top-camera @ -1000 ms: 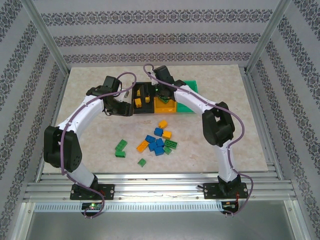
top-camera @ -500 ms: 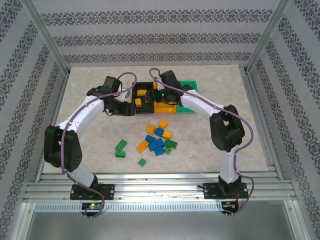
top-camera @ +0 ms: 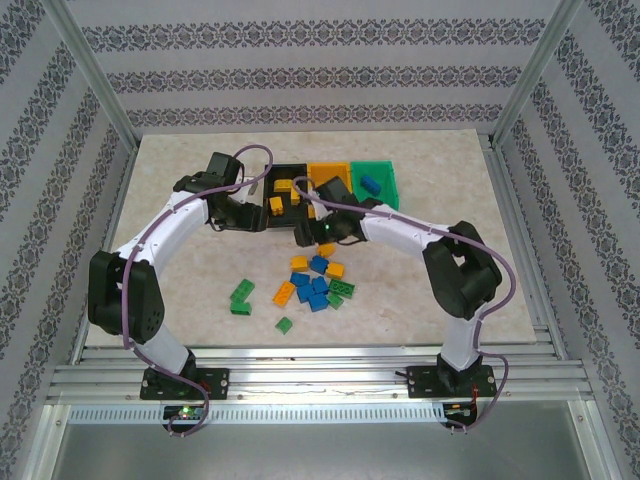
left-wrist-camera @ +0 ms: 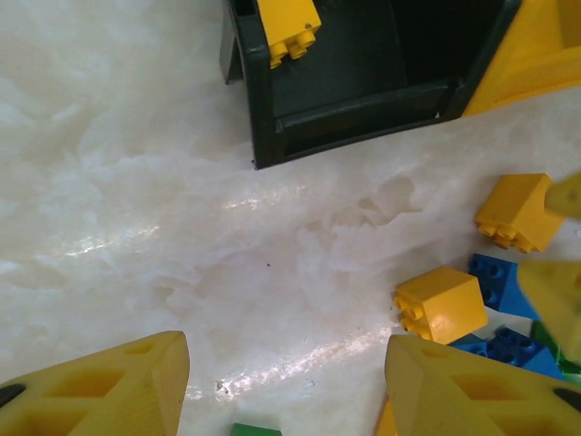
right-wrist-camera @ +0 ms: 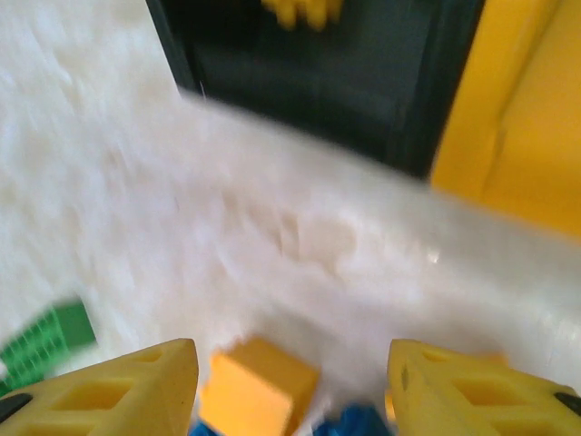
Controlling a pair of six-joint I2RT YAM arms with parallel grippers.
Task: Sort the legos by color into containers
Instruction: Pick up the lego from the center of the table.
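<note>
Yellow brick (right-wrist-camera: 257, 391) lower centre — my open, empty right end effector (right-wrist-camera: 290, 368) has left the black bin (right-wrist-camera: 309, 82)

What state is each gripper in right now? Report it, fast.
Left gripper: open, holding nothing.
Right gripper: open, holding nothing.

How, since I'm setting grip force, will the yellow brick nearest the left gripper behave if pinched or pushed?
The yellow brick looks like rigid plastic, so it probably won't deform. Its glossy faces and the shiny table suggest it would slide rather than roll. Small and blocky, it is likely light.
</note>
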